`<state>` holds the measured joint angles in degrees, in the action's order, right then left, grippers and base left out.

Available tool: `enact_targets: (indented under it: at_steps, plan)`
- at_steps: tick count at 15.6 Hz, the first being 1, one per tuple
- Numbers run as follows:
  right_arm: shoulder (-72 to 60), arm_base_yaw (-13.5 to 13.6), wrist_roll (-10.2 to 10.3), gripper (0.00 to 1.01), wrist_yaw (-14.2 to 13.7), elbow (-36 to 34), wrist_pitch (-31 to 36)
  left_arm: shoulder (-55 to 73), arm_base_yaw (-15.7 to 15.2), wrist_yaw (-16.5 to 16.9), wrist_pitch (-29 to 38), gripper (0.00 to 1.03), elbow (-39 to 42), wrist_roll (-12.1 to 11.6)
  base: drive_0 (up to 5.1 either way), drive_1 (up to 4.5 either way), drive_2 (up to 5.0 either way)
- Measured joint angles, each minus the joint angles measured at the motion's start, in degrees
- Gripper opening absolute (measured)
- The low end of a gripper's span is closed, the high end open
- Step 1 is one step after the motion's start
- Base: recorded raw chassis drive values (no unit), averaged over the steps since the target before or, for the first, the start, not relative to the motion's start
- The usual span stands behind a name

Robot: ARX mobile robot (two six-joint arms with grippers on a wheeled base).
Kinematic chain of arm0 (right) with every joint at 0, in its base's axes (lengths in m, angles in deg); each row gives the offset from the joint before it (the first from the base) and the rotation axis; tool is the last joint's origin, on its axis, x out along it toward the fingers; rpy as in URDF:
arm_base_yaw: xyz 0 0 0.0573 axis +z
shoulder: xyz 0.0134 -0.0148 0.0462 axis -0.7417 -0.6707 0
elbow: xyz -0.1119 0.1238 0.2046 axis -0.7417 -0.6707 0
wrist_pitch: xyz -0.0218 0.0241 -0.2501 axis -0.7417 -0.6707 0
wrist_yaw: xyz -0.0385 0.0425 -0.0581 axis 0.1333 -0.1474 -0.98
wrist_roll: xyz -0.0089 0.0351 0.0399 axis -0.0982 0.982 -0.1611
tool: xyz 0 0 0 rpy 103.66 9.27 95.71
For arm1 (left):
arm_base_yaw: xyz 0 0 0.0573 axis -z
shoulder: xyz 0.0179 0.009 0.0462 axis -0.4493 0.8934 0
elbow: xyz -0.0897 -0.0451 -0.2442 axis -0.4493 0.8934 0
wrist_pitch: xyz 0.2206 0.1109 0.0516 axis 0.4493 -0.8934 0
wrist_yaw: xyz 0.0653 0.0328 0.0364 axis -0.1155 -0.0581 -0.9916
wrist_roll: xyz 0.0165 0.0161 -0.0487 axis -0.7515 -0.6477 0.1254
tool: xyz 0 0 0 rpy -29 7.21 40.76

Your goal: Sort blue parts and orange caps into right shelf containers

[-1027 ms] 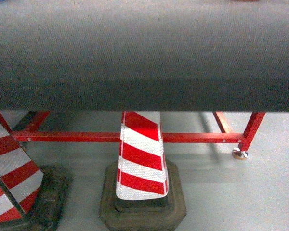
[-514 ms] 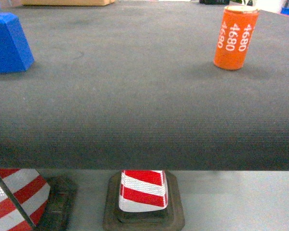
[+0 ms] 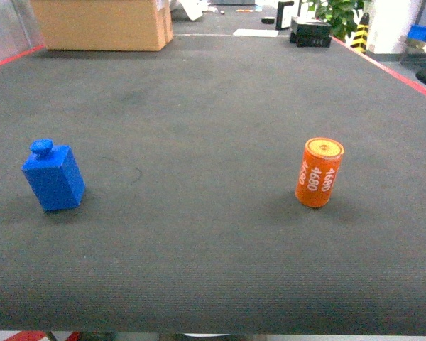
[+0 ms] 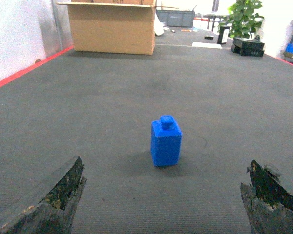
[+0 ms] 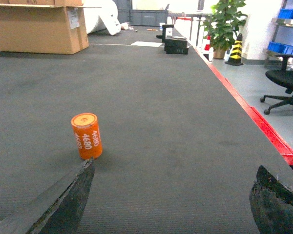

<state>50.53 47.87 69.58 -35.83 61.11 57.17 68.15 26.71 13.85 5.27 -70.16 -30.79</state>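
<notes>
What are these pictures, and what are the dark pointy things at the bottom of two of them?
They come from a robot with two arms on wheels. One picture is from a camera on its head, looking down at a big dark table. The other two are from small cameras on its wrists. The dark pointy things are the fingers of its grippers, which work like hands. Both the left gripper and the right gripper are open and hold nothing. On the table stand a blue part with a knob on top, in front of the left gripper, and an orange cylinder with white numbers, just ahead of the right gripper's left finger. A cardboard box sits at the far end.
</notes>
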Motion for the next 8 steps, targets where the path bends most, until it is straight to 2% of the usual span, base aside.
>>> enact_targets:
  at_steps: [8]
  plan:
    - [0.0, 0.0, 0.02, 0.98, -0.02, 0.0, 0.02, 0.0, 0.0, 0.04, 0.09, 0.98, 0.0, -0.02, 0.0, 0.0, 0.0]
